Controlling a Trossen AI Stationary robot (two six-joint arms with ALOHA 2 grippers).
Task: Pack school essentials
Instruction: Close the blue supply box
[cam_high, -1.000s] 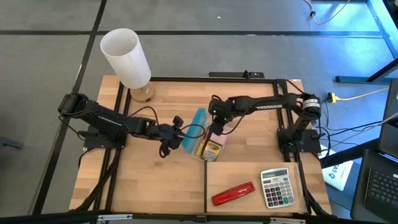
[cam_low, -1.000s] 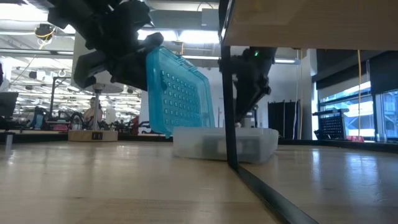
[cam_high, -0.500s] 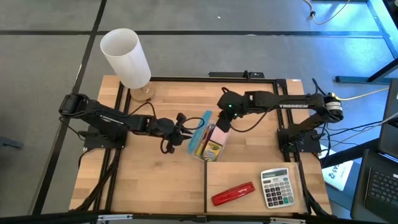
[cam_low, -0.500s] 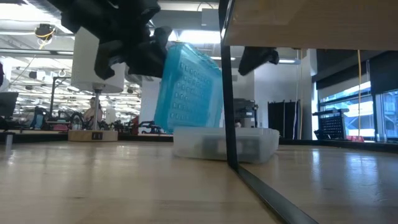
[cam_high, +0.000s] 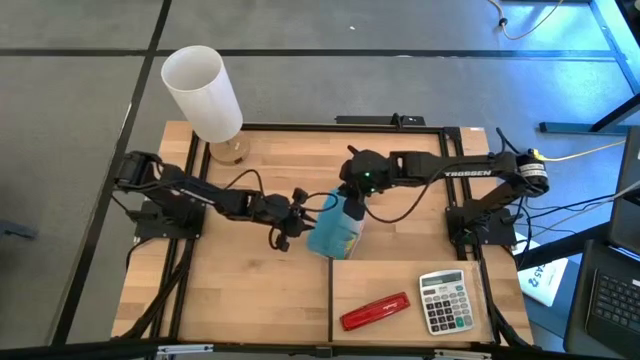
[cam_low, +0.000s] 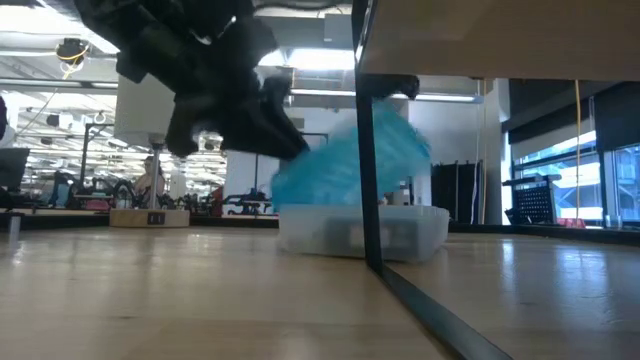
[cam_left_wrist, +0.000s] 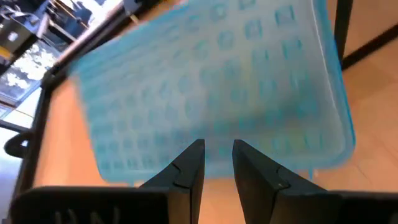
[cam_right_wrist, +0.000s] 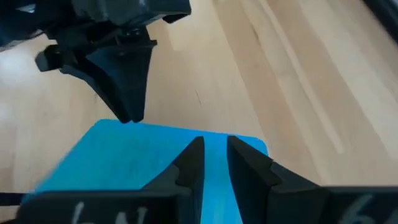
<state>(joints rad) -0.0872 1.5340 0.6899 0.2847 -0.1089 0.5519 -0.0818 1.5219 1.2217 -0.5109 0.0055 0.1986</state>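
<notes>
Wooden table (cam_high: 250, 300), workshop behind. At left, left gripper (cam_high: 297, 212) nearly closed, tips at blue lid's (cam_high: 332, 228) edge. Lid over clear box (cam_low: 420, 235), center. Right gripper (cam_high: 352, 207) nearly closed above lid.

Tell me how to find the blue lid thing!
Look at the middle of the light wooden table, where the two dark arms meet. The see-through blue plastic lid with a bumpy grid covers the clear plastic box there. Nothing else nearby is blue.
</notes>
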